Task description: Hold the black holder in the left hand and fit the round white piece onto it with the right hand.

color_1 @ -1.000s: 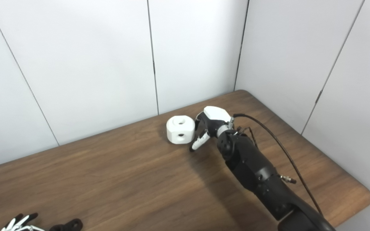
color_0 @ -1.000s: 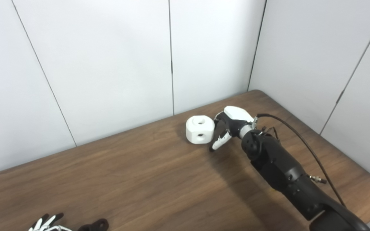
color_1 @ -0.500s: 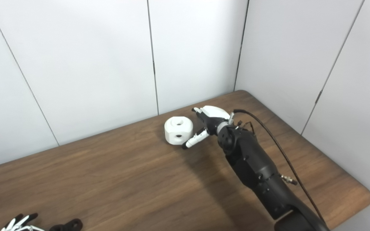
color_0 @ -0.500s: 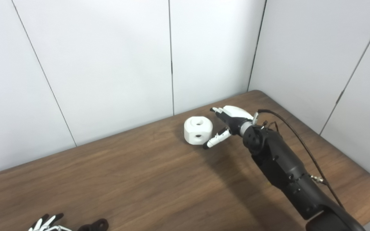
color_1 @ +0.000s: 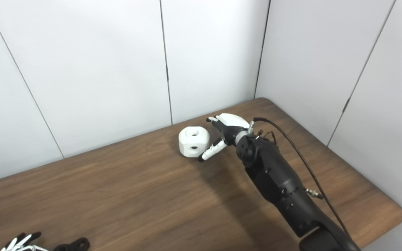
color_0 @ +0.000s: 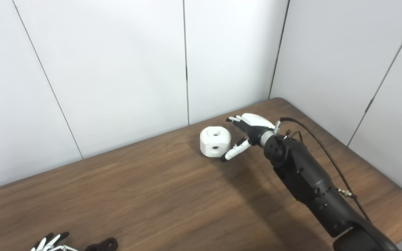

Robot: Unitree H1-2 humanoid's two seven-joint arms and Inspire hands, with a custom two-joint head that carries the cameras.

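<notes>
Right hand: we saw our right hand (color_0: 248,134) at centre right of the frame, just beside the right side of the round white piece, holding nothing, with its fingers (color_0: 234,119) spread apart and reaching past the piece's far upper edge.
Thumb: its white thumb (color_0: 234,152) pointed down and left, the dark tip close to the piece's lower right corner; we could not tell whether it touched.
Round white piece: the round white piece (color_0: 215,141) stood on the counter (color_0: 173,195) in the upper middle of the frame, near the back wall, one round hole facing up and another facing us.
Black holder: the black holder (color_0: 103,245) was at the bottom edge, lower left, partly cut off by the frame.
Left hand: only the fingertips of our left hand (color_0: 49,242) showed at the bottom left, just left of the holder; they looked splayed, but we could not tell the whole hand's state, or whether it held the holder.
Cable: a black cable (color_1: 302,162) arched from the right wrist back along the forearm.
</notes>
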